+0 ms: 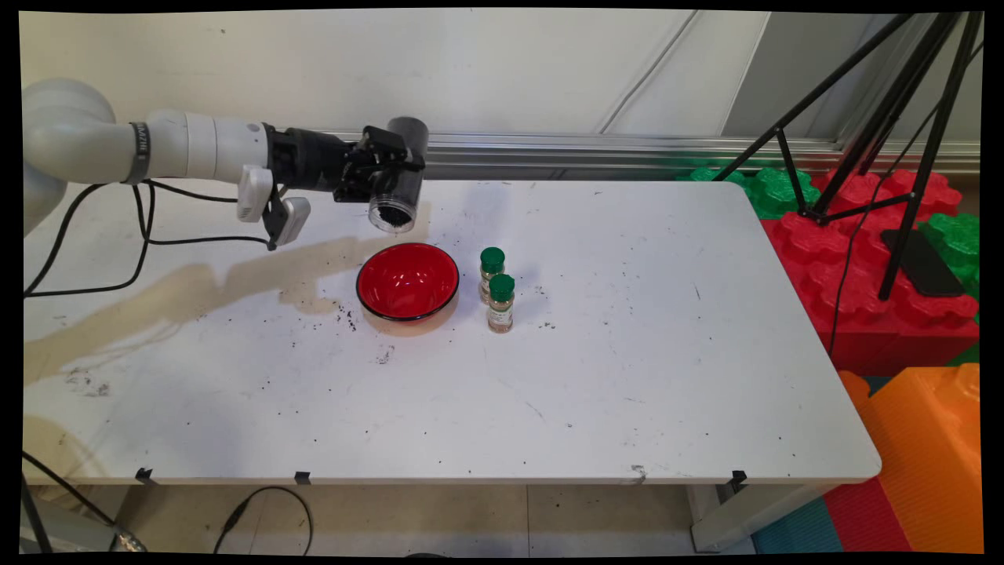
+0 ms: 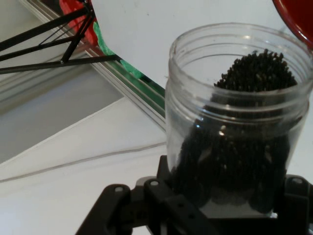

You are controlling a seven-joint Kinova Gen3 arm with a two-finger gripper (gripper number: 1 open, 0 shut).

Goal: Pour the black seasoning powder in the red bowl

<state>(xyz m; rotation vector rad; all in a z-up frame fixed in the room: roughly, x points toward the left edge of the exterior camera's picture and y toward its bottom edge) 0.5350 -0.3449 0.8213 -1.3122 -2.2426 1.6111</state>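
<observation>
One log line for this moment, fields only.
gripper: shut on clear jar | jar: tipped, open mouth down, dark grains inside | below: red bowl, empty | beside bowl: two green-capped bottles, upright

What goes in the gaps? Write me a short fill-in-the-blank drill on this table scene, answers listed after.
1. The black two-finger end effector grips a clear plastic jar of small ____ grains.
2. The jar's open mouth is tipped towards the round ____ bowl.
3. Right of that bowl stand ____ small glass spice bottles with green caps.

Missing words: black; red; two
</observation>
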